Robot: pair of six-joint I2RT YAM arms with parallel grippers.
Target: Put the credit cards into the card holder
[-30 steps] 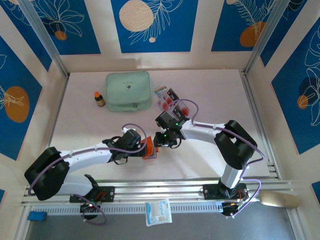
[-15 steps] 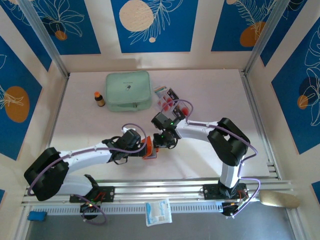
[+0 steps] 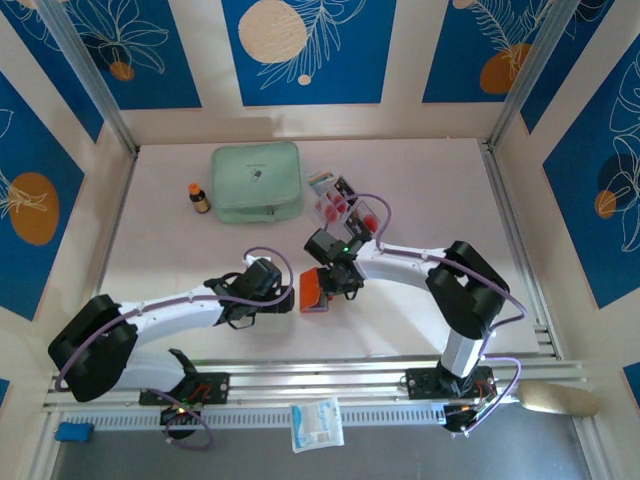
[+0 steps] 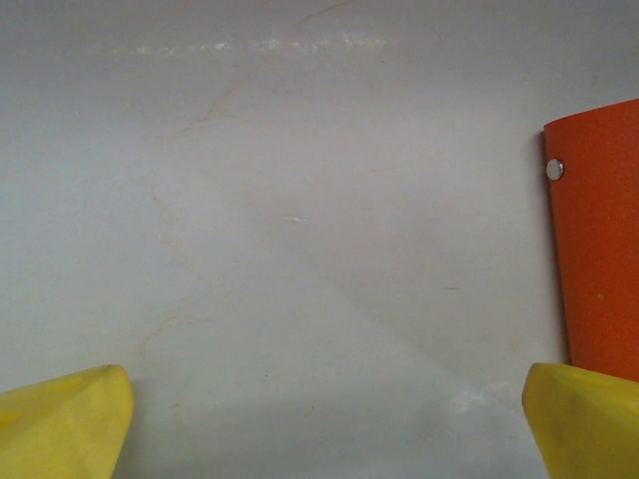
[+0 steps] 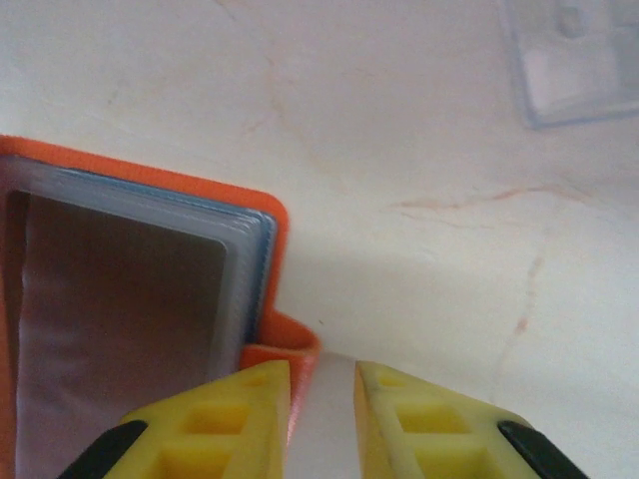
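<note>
The orange card holder (image 3: pixel 313 290) lies open on the table between my two grippers, its greyish clear sleeves (image 5: pixel 130 319) facing up. My right gripper (image 3: pixel 335 282) is at its right edge. Its yellow fingers (image 5: pixel 321 374) are drawn close together on the holder's orange snap tab (image 5: pixel 290 344), which lies against the inner face of the left finger. My left gripper (image 3: pixel 286 298) stands wide open just left of the holder, with bare table between its fingers (image 4: pixel 324 389). The holder's orange cover (image 4: pixel 599 249) shows beside its right fingertip. The credit cards (image 3: pixel 345 205) lie farther back, by the pouch.
A mint-green zip pouch (image 3: pixel 257 182) and a small brown bottle (image 3: pixel 200 197) sit at the back left. A striped packet (image 3: pixel 320 181) lies by the cards. A clear plastic piece (image 5: pixel 569 60) lies ahead of the right gripper. A white packet (image 3: pixel 317 424) rests on the front rail.
The card holder has gone from standing narrow at the left gripper's fingers to lying open and flat, shifted right. The right gripper's jaws have narrowed. The left arm has stayed put.
</note>
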